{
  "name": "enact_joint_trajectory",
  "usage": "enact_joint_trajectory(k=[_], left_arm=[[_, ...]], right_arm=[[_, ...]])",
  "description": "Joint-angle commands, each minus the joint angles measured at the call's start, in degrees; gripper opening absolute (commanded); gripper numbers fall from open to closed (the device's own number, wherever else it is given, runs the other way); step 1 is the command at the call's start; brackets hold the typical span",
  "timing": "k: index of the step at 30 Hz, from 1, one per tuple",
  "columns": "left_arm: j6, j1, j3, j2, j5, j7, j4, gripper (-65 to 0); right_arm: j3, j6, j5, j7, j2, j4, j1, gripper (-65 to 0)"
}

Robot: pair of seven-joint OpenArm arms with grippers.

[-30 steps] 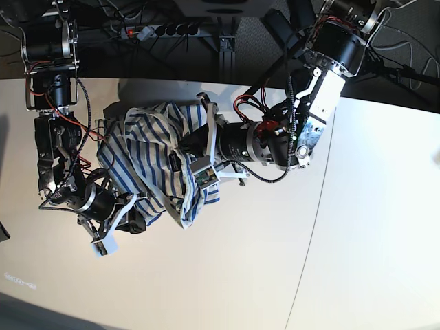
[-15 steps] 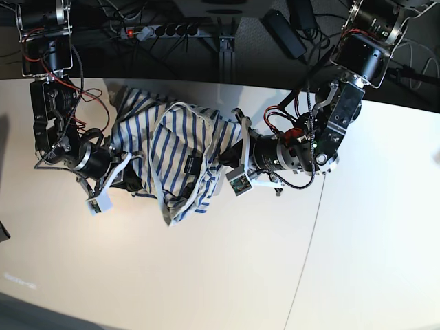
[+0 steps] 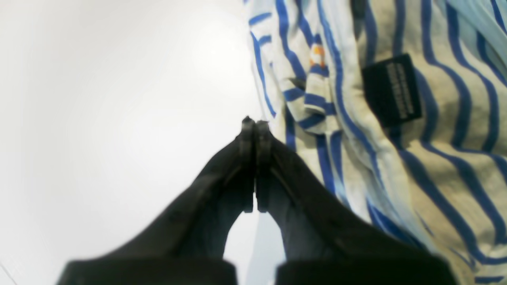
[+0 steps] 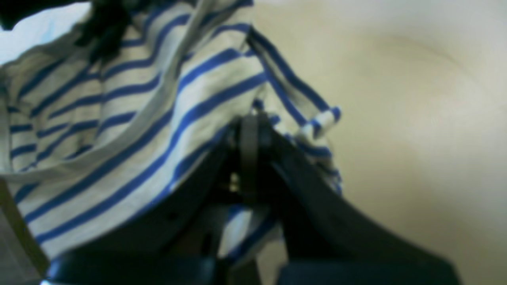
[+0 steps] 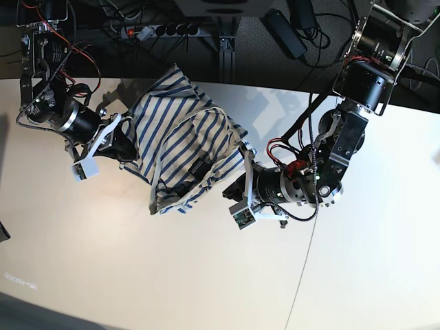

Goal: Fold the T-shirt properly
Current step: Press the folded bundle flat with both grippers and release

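I count one T-shirt [image 5: 182, 148], striped blue on white, and one table [image 5: 206, 275] under it. I see two grippers: the left gripper [image 3: 254, 126] and the right gripper [image 4: 249, 122]. On the shirt I count one dark label [image 3: 392, 90] and one small orange mark [image 3: 317, 51]. One power strip [image 5: 161, 30] sits behind.

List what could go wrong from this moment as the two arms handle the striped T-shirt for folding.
1. The left fingers are shut beside the edge of the T-shirt, with no cloth visibly between them; that side may be loose and could sag.
2. The right fingers pinch a bunched corner, which might slip out.
3. The T-shirt is crumpled, its dark label showing; folding now would likely trap creases.
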Motion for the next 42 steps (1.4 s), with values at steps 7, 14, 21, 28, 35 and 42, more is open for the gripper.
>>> enact_joint_trajectory(k=[7, 14, 21, 28, 35, 42], left_arm=[[-0.52, -3.89, -4.07, -1.03, -4.96, 7.65, 0.81, -65.0], [-0.52, 0.68, -14.64, -6.93, -14.75, 10.78, 0.81, -65.0], [-0.52, 11.23, -17.53, -7.3, -19.71, 13.31, 2.93, -65.0], [-0.52, 20.26, -17.53, -7.26, -19.71, 11.61, 11.85, -65.0], [-0.52, 23.96, -17.49, -4.66, -19.69, 11.28, 13.33, -65.0], [-0.52, 24.02, -17.49, -0.07, -19.63, 11.28, 13.33, -65.0]], right_arm=[[4.28, 3.63, 0.66, 2.73, 0.2, 1.62, 0.2, -65.0], [5.35, 3.61, -4.35, 3.17, 0.24, 0.72, 3.67, -65.0], [5.33, 3.61, -4.74, 4.59, 0.17, -3.54, 9.2, -65.0], [5.11, 3.63, -4.7, 5.79, 0.04, -14.08, 14.88, -65.0], [4.5, 3.63, -4.2, 7.13, -0.02, -20.48, 18.16, -65.0], [4.28, 3.69, -4.22, 6.88, -3.32, -20.48, 17.9, -65.0]])
